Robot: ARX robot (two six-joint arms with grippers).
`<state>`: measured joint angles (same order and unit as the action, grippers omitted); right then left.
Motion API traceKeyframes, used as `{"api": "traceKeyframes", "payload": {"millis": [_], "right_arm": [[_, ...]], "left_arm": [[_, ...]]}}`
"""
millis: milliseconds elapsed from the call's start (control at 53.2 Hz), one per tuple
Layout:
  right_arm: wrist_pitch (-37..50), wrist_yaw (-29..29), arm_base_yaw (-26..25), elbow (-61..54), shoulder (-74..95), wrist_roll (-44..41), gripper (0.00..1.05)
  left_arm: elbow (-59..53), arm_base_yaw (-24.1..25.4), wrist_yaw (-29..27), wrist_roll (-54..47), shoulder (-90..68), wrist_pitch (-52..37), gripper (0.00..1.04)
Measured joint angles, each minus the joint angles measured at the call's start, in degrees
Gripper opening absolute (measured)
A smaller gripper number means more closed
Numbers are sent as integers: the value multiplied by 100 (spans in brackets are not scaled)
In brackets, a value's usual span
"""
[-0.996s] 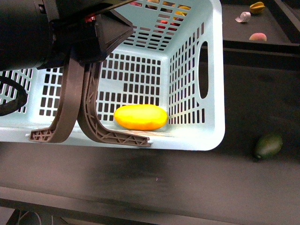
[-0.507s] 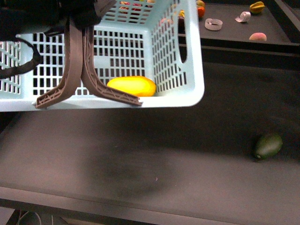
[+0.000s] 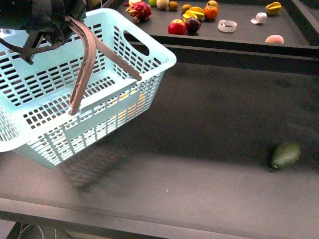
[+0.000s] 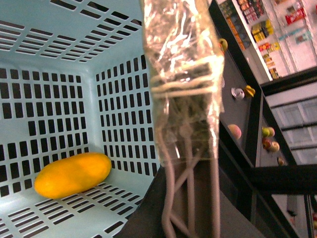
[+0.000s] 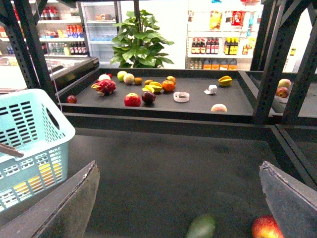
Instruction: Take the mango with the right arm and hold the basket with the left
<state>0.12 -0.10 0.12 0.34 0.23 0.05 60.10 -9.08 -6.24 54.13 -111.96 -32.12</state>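
Observation:
The pale turquoise basket (image 3: 75, 94) hangs tilted above the dark table at the left. My left gripper (image 3: 59, 19) is shut on its two grey-brown handles (image 3: 84, 59) at the top left. The yellow mango (image 3: 132, 102) lies inside the basket and shows only through the wall slots in the front view. In the left wrist view the mango (image 4: 73, 174) rests in a bottom corner of the basket (image 4: 44, 99). My right gripper (image 5: 181, 203) is open and empty over the table, to the right of the basket (image 5: 29, 134), and is out of the front view.
A dark green egg-shaped fruit (image 3: 285, 155) lies on the table at the right, also below my right gripper in its wrist view (image 5: 202, 227), beside a red apple (image 5: 267, 229). A raised back shelf (image 3: 239, 35) holds several fruits.
The basket has swung away from the camera to the left and now hangs tilted. The mango has shifted inside it and now shows only through the slots.

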Motion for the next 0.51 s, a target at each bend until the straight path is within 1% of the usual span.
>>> {"api": "traceKeyframes", "payload": {"millis": [263, 376, 507], "right_arm": [[0, 0, 0, 0, 0, -2, 96], [0, 0, 0, 0, 0, -2, 96], [0, 0, 0, 0, 0, -2, 96]], "left_arm": [[1080, 315, -636, 1134, -852, 710, 6], [1543, 476, -1036, 1622, -1193, 1099, 6], [1827, 555, -1412, 2037, -1471, 1248, 6]]}}
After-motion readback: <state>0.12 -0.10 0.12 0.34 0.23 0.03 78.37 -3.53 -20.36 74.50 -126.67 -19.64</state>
